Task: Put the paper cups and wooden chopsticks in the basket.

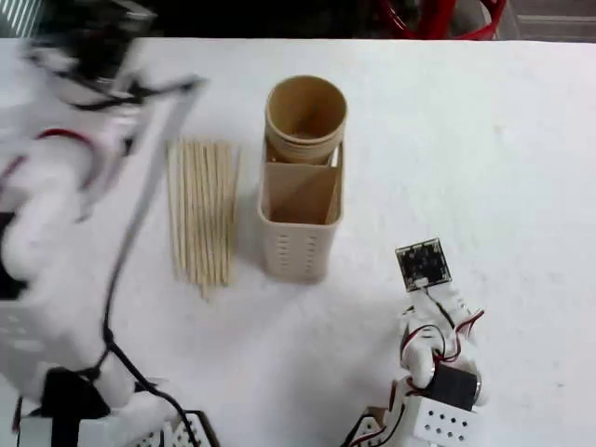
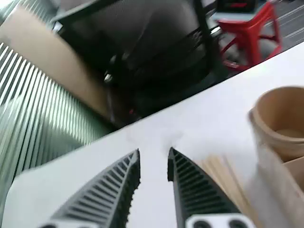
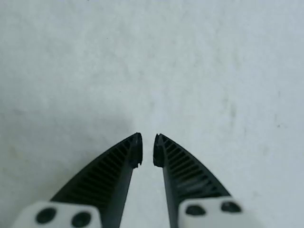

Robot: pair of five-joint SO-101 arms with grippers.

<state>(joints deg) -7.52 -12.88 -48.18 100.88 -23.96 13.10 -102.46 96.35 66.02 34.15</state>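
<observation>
Now | paper cups (image 1: 305,116) in basket (image 1: 293,251), far compartment | chopsticks (image 1: 202,209) beside | both jaws narrowly apart

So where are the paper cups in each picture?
High view: paper cups, top middle, at the basket's far end.
Left wrist view: paper cups beside the chopsticks, to one side of the left gripper.
Right wrist view: white table under the right gripper.
Shared landmark: the chopsticks, beside the cups in both those views.

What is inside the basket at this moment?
A stack of paper cups stands in the far compartment of the basket. The near compartment looks empty. The floor beneath the cups is covered. The chopsticks lie outside, on the table.
</observation>
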